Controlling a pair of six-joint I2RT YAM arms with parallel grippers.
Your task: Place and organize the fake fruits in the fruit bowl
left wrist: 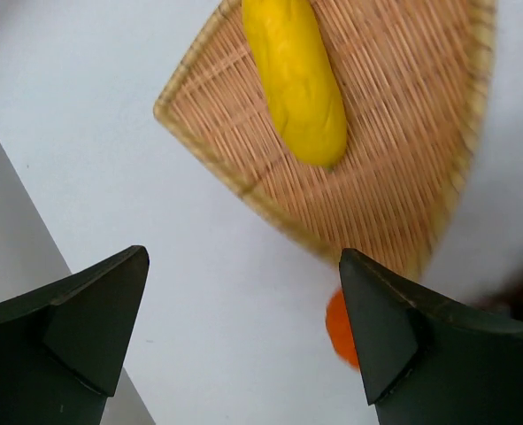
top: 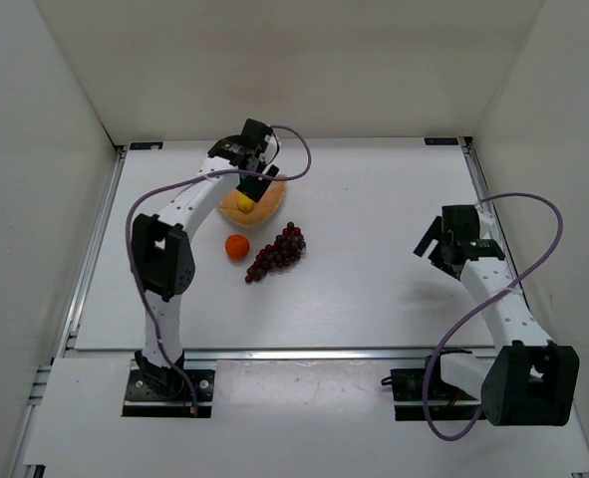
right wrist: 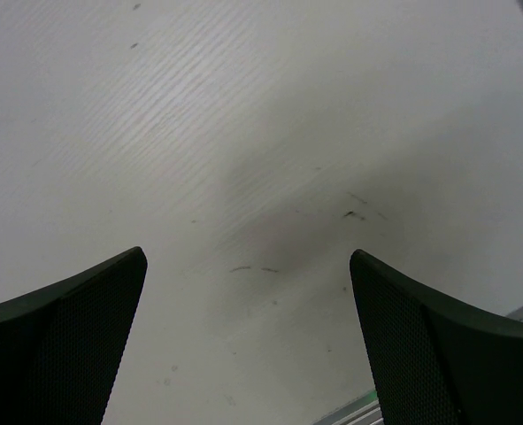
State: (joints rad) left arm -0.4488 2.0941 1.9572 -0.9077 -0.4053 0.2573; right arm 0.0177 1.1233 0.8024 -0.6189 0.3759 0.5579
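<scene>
**Yellow fruit in the basket, two left outside**

The left pincer hangs above the wicker basket, jaws spread wide and holding nothing. The long yellow fruit lies inside the basket. The orange and the bunch of grapes sit on the white surface just beside the basket – close to each other. The right pincer is well off to the side, open too, over bare surface.
</scene>
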